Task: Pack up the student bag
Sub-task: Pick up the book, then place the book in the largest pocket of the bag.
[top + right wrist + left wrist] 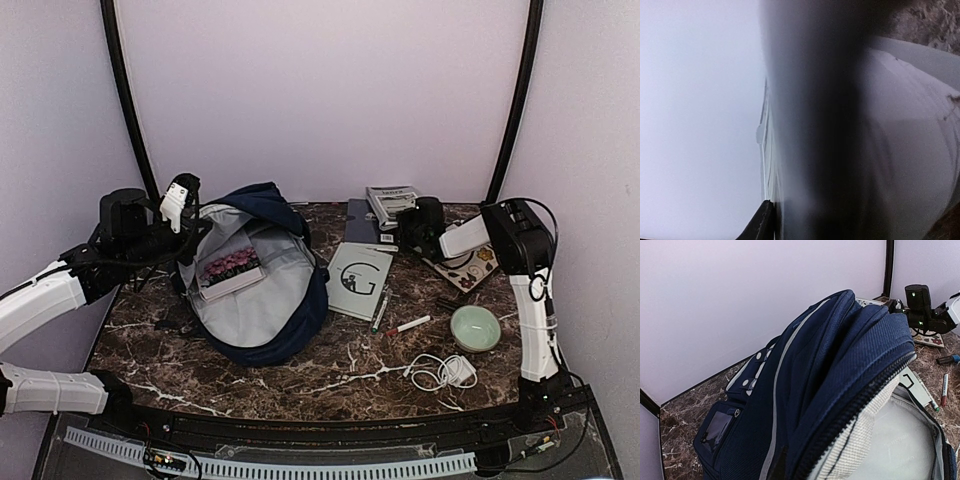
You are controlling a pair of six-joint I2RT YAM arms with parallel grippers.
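The student bag (262,290) lies open on the left half of the table, navy with grey lining (255,305). A book with pink flowers on its cover (231,268) lies inside. My left gripper (190,222) is shut on the bag's upper left rim and holds it raised. In the left wrist view the bag (830,365) fills the middle of the frame and my fingers are hidden. My right gripper (418,226) is at a thick book (390,203) at the back. In the right wrist view one black fingertip (760,225) presses on its page edges (767,150), and the rest is blurred.
A grey notebook with a G (358,280) lies right of the bag, with pens (380,312) and a red-capped marker (408,326) beside it. A green bowl (474,328), a white cable with charger (445,372) and a patterned card (468,268) lie at the right.
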